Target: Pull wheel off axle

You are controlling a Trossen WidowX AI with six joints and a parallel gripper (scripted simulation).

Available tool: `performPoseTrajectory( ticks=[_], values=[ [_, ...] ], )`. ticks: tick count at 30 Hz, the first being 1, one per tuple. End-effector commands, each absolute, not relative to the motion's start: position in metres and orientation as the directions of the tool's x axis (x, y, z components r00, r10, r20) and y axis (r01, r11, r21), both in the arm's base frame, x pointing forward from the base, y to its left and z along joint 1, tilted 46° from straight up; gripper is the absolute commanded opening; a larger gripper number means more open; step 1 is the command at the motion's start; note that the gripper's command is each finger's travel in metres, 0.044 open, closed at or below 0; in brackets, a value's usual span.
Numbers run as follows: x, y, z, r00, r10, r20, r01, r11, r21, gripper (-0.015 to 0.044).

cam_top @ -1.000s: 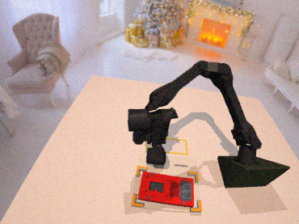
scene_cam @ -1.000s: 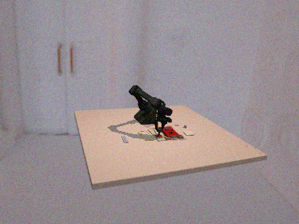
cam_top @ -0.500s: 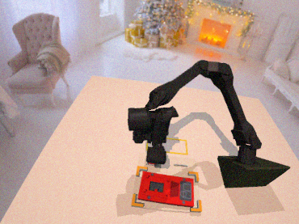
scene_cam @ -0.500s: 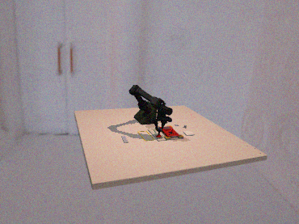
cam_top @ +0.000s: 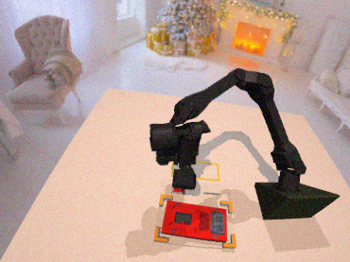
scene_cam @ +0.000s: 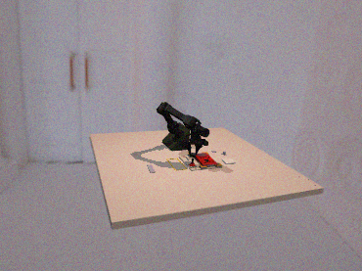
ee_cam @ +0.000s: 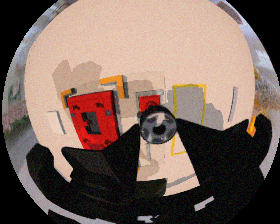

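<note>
- the gripper (ee_cam: 156, 136) points straight down, its jaws clamped on the wheel (ee_cam: 155, 126); they stand partway apart because the wheel's width keeps them from closing further
- in the wrist view the wheel shows face-on as a dark grey disc with a small hub hole, sitting between the two black fingers, so it is gripped across its rim with the hole aimed downward, which suits a straight lift off an upright post
- the wheel hangs near the far edge of the red board (cam_top: 195, 220), over a small red block (ee_cam: 149, 105); the axle itself is too small and blurred to make out, so whether the wheel has cleared it is only a guess
- the marked area (cam_top: 201, 170), a yellow outlined rectangle on the table (cam_top: 95, 181), lies just beside the gripper on the side away from the red board, so the carry looks short
- the red board sits framed by orange corner brackets (cam_top: 165, 199), probably to fix where it stands
- by my judgement, the wheel is in hand but not yet set down; lowering it inside the outline and releasing are left
</note>
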State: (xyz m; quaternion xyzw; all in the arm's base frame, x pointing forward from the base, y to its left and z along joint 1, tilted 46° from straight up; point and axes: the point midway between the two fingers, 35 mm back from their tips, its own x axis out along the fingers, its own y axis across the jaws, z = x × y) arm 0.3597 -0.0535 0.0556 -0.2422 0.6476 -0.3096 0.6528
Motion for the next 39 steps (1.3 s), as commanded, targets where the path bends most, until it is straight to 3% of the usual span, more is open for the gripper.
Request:
performPoseTrajectory(
  ticks=[1,39],
  values=[
    [0.361,-0.042,0.066,-0.022,-0.713,-0.701,0.1,0.696,-0.711,0.0],
    [0.3,-0.087,0.128,-0.025,-0.716,-0.698,0.096,0.693,-0.714,0.0]
  ],
)
